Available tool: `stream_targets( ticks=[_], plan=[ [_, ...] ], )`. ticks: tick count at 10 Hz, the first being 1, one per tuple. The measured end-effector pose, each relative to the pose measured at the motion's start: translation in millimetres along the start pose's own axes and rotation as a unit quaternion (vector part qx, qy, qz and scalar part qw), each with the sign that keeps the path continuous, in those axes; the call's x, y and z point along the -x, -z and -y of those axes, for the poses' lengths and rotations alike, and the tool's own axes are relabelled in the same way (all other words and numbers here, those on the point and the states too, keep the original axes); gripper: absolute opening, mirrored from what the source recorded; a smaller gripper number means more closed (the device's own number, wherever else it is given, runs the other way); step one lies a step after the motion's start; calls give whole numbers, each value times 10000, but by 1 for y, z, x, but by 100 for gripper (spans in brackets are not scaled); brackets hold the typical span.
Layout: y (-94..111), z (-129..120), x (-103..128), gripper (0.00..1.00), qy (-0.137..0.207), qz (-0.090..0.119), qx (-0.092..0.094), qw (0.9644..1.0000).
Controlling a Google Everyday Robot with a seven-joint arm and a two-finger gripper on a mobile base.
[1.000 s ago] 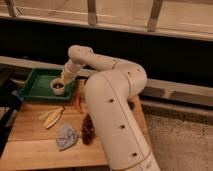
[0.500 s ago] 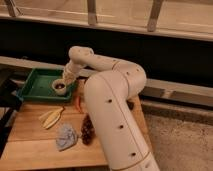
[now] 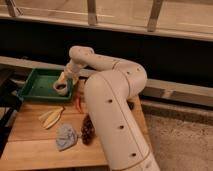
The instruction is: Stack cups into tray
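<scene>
The green tray sits at the back left of the wooden table. A cream-white cup with a dark inside stands in the tray's right part. My gripper reaches down from the white arm right over the cup, at its rim. I cannot see other cups.
On the wooden table lie a yellow banana peel, a grey-blue cloth, a dark reddish object and a red thin item. My large white arm covers the table's right side. A dark wall runs behind.
The gripper has stayed at the cup in the tray, with only a slight shift. The cup has moved slightly to the right.
</scene>
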Motion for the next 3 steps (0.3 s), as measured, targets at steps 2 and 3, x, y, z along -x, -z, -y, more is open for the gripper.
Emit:
stream_targets(
  ticks=[2,3],
  plan=[
    [0,-1,0,63,6,-2,2,10000],
    [0,-1,0,63,5,-1,2,10000]
  ],
)
